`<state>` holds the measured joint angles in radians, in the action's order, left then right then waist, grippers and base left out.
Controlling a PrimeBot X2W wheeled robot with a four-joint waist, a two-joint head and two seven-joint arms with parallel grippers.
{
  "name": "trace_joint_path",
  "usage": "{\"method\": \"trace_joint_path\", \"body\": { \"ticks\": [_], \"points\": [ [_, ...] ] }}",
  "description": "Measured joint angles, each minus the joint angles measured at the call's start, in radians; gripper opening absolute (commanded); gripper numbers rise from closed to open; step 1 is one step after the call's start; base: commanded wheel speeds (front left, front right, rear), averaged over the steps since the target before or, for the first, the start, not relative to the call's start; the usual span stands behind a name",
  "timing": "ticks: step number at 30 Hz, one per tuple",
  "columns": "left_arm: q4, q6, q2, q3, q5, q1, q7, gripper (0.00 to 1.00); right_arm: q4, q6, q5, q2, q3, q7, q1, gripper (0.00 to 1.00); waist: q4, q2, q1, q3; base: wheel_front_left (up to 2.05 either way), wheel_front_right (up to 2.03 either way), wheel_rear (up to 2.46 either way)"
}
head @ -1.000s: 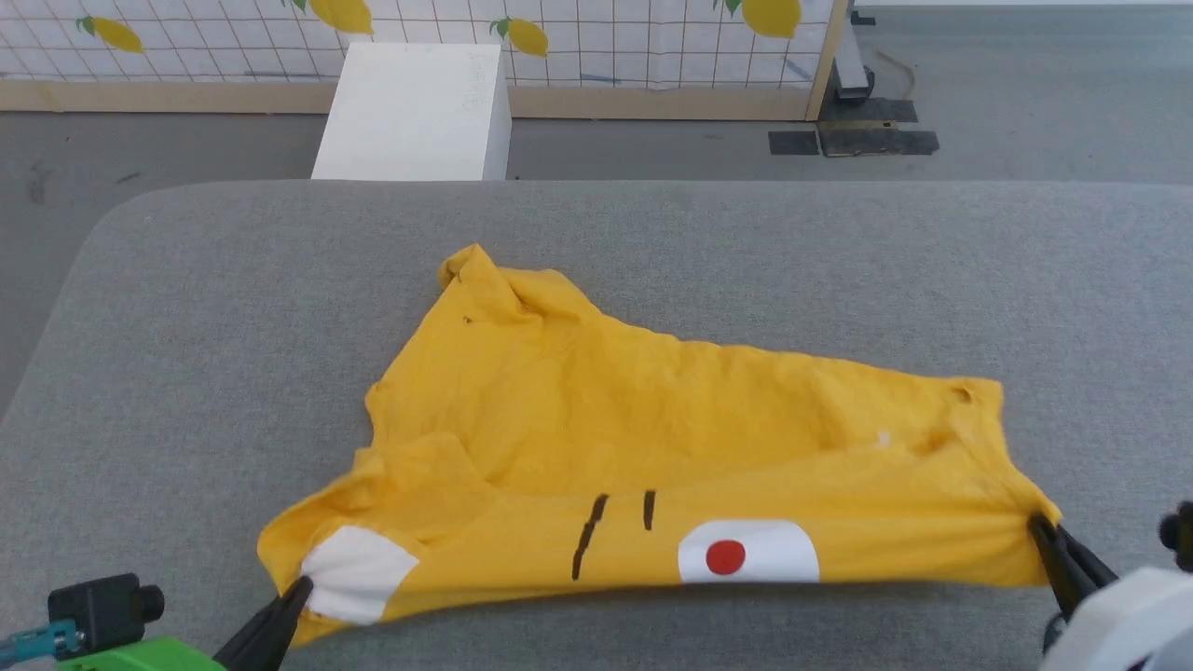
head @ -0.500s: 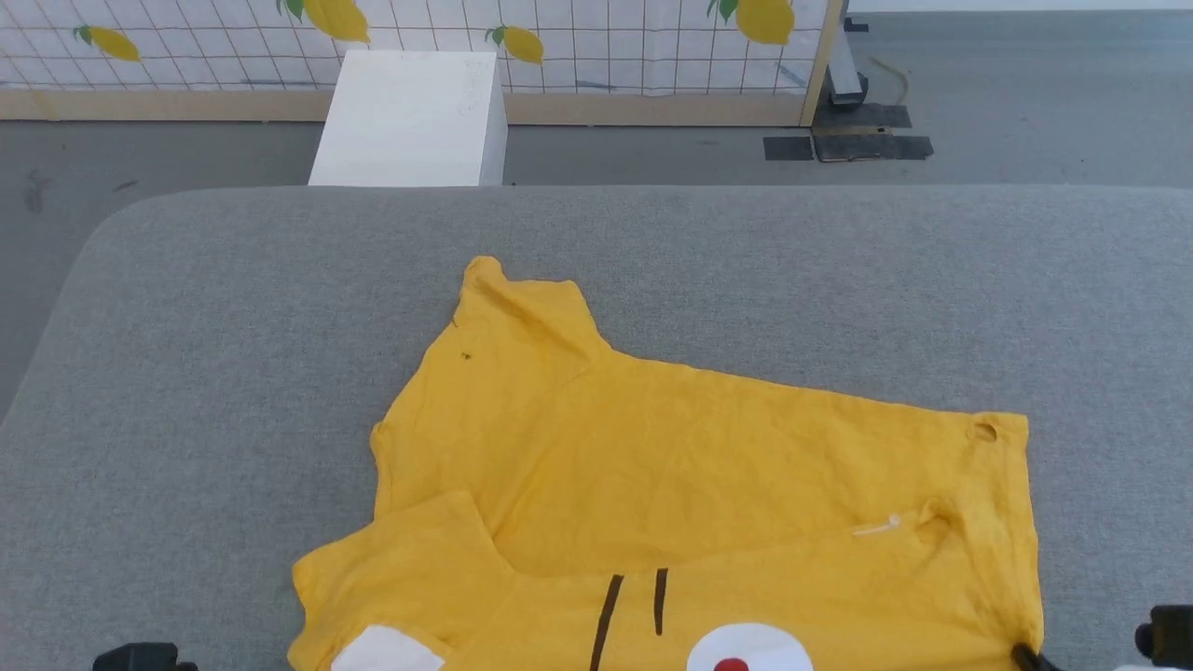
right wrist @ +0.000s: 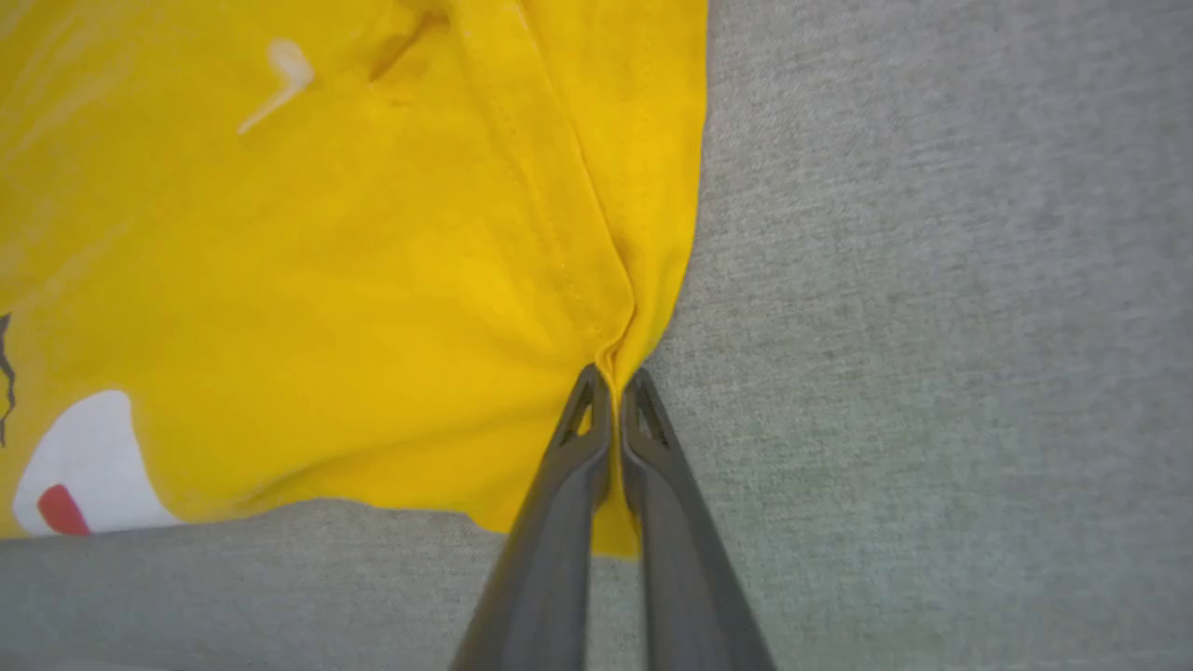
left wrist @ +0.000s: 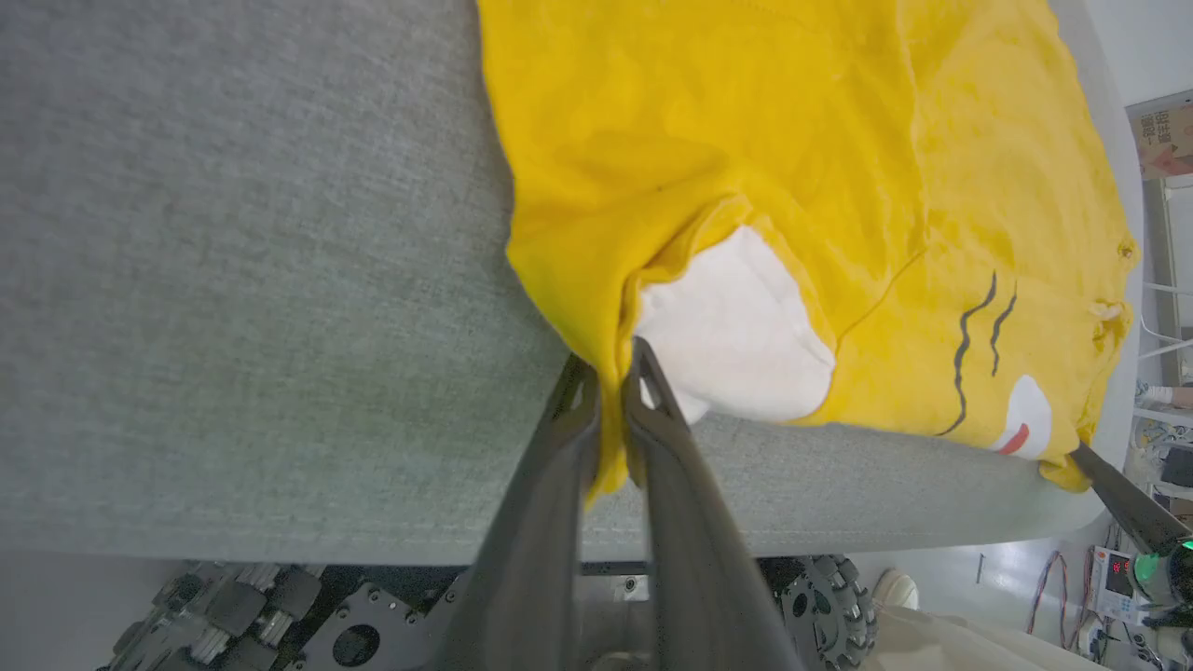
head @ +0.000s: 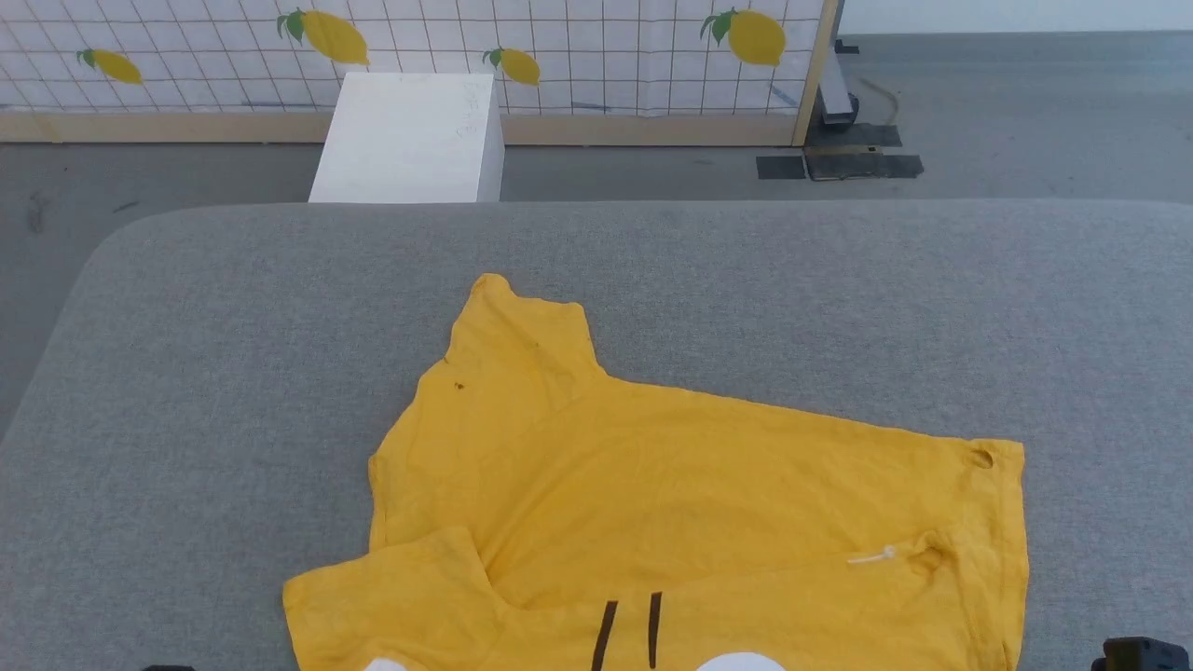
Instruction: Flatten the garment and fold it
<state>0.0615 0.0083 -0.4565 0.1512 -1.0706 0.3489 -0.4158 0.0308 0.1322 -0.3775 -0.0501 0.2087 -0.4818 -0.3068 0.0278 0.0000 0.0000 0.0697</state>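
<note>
In the head view, the shirt (head: 671, 485) is lying spread on the grey desk (head: 233, 326), filling the 6 o'clock part of the picture and running off the bottom edge, with one sleeve pointing toward 11 o'clock and two black lines showing at 6 o'clock. Beyond the desk a white box (head: 405, 140) is standing on the floor at 11 o'clock, in front of a lemon-print panel (head: 606, 47) at 12 o'clock. In the left wrist view, the left end effector (left wrist: 610, 387) is pinching the shirt's yellow edge, its fingers nearly together with a fold of cloth running down between them, and a white patch (left wrist: 736, 335) is lying just beside the tips at 2 o'clock. In the right wrist view, the right end effector (right wrist: 615, 380) is clamping the shirt's stitched hem, fingers closed tight on it, with the cloth spreading toward 10 o'clock and bare desk lying toward 3 o'clock.
</note>
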Motion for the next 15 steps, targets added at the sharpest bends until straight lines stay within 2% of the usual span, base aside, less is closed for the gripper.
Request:
{"method": "trace_joint_path", "body": {
  "ticks": [1,6,11,13,14,15],
  "points": [
    [-0.005,-0.001,0.005,-0.002,0.006,-0.007,0.016,1.0,0.005,0.0,0.0,0.0,-0.003,0.008,0.002,1.0,0.0,0.0,0.0,-0.003,0.0,0.0,0.0],
    [-0.01,-0.017,0.013,-0.007,0.015,-0.022,0.044,1.0,-0.012,0.0,0.003,0.001,-0.004,0.017,0.005,1.0,0.001,0.0,0.0,-0.014,0.0,0.0,0.0],
    [0.056,-0.021,0.01,-0.033,0.028,-0.019,0.081,1.0,-0.135,0.0,0.008,0.0,0.028,0.014,0.004,1.0,0.005,0.0,0.0,-0.019,0.0,0.0,0.0],
    [0.096,-0.022,0.011,-0.065,0.05,-0.02,0.14,1.0,-0.194,0.0,0.01,0.0,0.047,0.038,0.005,1.0,0.007,0.0,0.0,-0.018,0.0,0.0,0.0],
    [0.134,-0.022,0.012,-0.097,0.099,-0.026,0.224,1.0,-0.245,0.0,0.022,-0.001,0.059,0.083,0.007,1.0,0.009,0.0,0.0,-0.016,0.0,0.0,0.0],
    [0.147,-0.021,0.015,-0.106,0.123,-0.032,0.258,1.0,-0.262,0.0,0.028,-0.001,0.059,0.108,0.009,1.0,0.01,0.0,0.0,-0.015,0.0,0.0,0.0]
  ]
}}
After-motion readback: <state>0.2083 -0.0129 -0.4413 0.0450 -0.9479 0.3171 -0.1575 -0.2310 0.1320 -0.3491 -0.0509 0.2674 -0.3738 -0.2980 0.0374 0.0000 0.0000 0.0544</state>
